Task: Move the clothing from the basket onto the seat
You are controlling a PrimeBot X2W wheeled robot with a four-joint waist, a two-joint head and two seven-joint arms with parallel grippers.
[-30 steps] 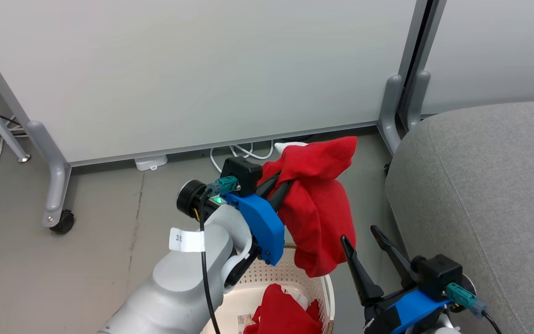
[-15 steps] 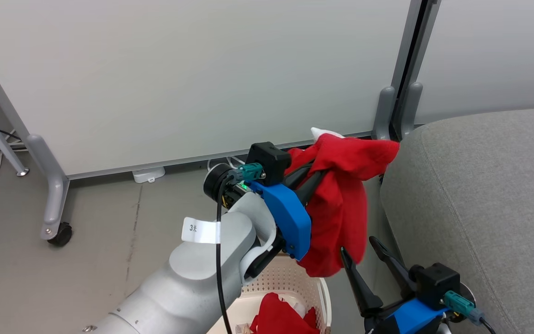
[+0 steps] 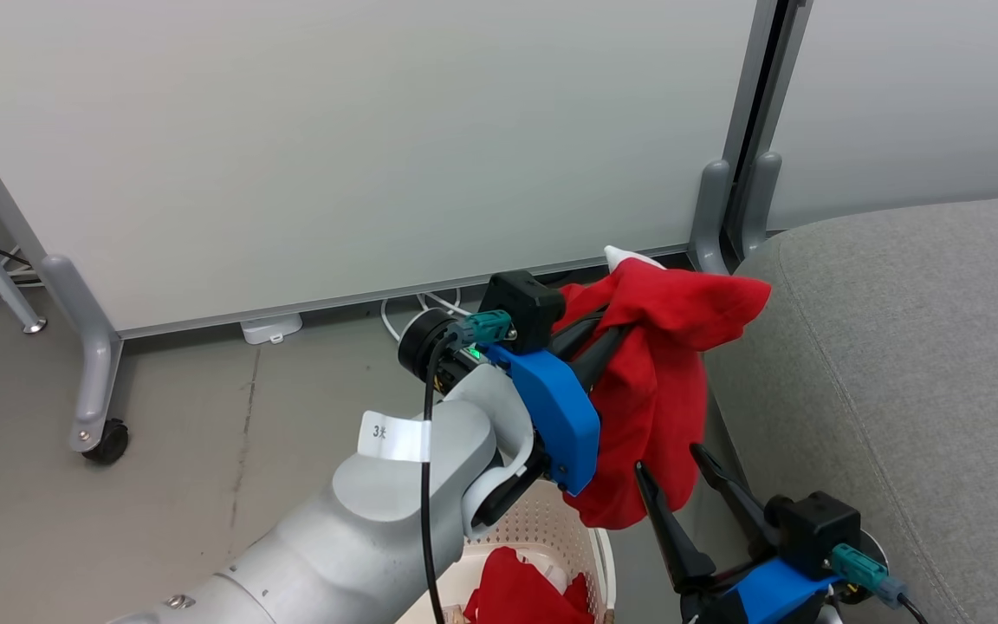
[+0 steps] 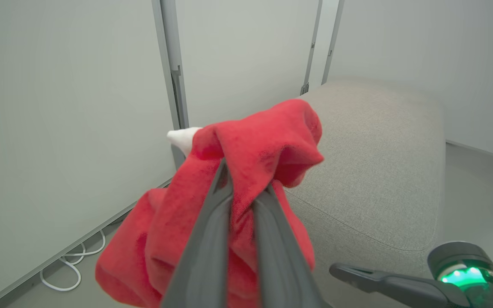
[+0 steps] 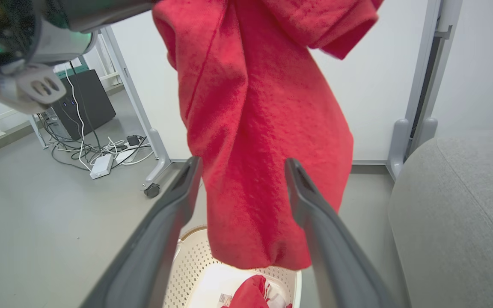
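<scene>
Nearest, the right gripper stands open, its 2 long dark tapered fingers parted and holding nothing, just beside the basket, a cream plastic tub with a perforated wall. Inside it lies crumpled red clothing next to a small printed label, too small to read. A white paper tag on the smooth pale grey left forearm reads "3", followed by a mark I cannot make out. Past a blue plastic bracket, the left gripper is clamped tight on a red garment. It is soft, fleecy cloth with a white scrap at its top, bunched over the fingers and hanging in a long fold above the basket. Its upper corner reaches over the rounded edge of the seat, light grey woven upholstery with a stitched seam. Whether they touch I cannot tell. Farthest stand smooth pale partition panels on grey metal feet, 1 with a black castor, and looped white cables.
</scene>
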